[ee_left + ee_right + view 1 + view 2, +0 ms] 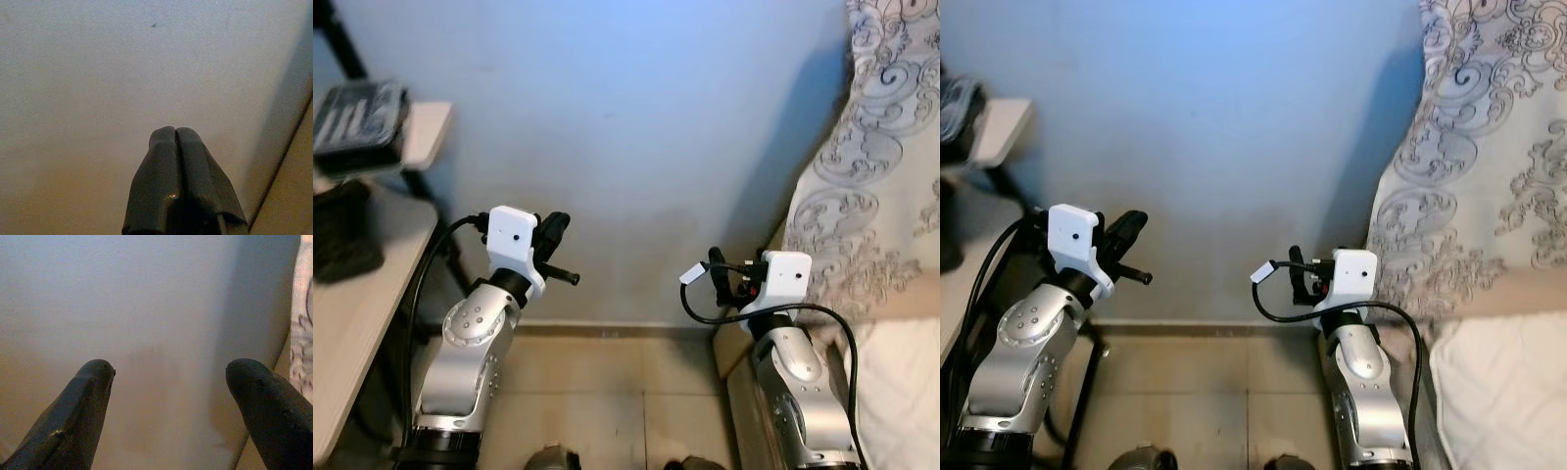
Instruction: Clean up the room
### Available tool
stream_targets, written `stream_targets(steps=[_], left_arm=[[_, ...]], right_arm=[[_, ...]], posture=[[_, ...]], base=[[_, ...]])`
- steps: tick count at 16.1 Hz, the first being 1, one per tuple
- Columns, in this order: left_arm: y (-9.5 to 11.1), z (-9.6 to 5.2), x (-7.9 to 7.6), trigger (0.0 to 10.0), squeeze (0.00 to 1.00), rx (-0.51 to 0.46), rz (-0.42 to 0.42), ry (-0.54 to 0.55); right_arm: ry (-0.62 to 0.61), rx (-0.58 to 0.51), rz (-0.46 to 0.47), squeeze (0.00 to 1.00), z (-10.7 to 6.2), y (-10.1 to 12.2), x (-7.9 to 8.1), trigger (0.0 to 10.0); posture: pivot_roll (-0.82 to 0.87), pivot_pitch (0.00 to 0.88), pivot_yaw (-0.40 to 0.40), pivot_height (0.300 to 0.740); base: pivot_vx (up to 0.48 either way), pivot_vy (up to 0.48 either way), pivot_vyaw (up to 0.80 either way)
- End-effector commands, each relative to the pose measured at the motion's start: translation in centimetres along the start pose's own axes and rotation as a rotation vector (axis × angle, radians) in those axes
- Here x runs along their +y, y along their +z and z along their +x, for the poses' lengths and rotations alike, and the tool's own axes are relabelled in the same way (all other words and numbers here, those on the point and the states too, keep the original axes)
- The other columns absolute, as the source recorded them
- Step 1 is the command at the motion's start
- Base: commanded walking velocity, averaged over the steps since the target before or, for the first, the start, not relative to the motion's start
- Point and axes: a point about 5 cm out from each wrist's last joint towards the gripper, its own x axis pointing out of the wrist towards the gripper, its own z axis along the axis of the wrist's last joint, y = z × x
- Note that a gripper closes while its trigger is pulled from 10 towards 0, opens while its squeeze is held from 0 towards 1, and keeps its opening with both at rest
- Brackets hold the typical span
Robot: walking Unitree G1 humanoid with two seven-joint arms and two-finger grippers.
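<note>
Both arms raised toward a blue wall [636,127], nothing held.

Left gripper [176,134]: jaws pressed together, empty. Right gripper [168,377]: jaws spread wide, empty. A desk [362,294] stands to the robot's left (dark items on it, too blurred to identify); a patterned bed cover [881,147] hangs on its right, above the tiled floor [607,392].
</note>
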Motion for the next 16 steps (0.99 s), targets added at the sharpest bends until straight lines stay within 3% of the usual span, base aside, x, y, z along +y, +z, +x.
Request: stream_targets(steps=[1, 16], left_arm=[[-0.07, 0.15, -0.11, 10.0, 0.00, 0.007, 0.007, -0.003], [-0.17, 0.34, -0.49, 10.0, 0.00, 0.013, 0.016, -0.039]], right_arm=[[-0.003, 0.013, -0.004, 0.00, -0.08, -0.35, -0.09, 10.0], [-0.015, 0.030, -0.001, 0.00, -0.57, -1.01, -0.09, 10.0]], posture=[[-0.02, 0.000, -0.002, 0.740], [-0.04, 0.000, 0.014, 0.740]], base=[[-0.352, 0.000, 0.00], [-0.354, 0.000, 0.00]])
